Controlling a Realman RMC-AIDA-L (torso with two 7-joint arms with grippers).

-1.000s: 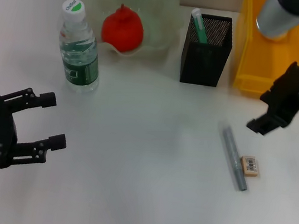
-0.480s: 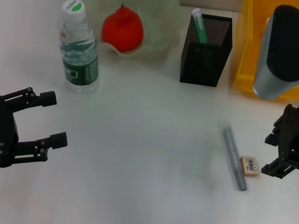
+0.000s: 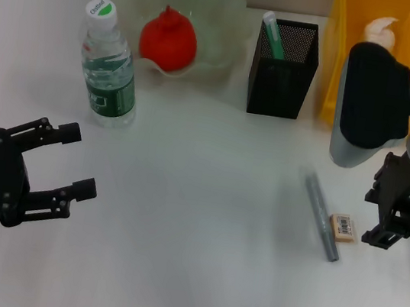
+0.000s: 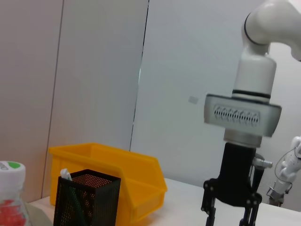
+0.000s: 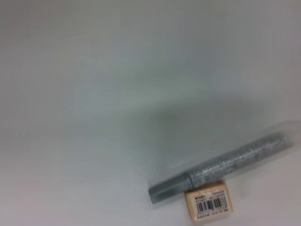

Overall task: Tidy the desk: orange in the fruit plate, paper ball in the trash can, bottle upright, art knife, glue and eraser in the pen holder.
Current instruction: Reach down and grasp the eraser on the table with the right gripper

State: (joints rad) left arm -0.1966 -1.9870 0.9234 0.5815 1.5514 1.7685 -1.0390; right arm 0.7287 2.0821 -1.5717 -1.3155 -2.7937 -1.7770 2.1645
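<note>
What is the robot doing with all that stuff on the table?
It is tidying up. The right tool is just beside the eraser and grey stick, empty so far. The left tool waits open over the table's near left. The bottle stands upright, the orange sits in the bowl, and something green stands in the holder.

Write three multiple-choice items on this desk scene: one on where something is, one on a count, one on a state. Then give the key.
1. Where is the eraser?
A. in the pen holder
B. on the table beside the grey art knife
C. in the fruit plate

2. How many items stand in the pen holder?
A. none
B. one
C. three

3. How is the bottle?
A. upright, capped
B. lying on its side
C. uncapped

Key: 1 B, it lies against the art knife, by the right gripper. 2 B, only one green-and-white stick shows. 3 A, it stands with its cap on.
</note>
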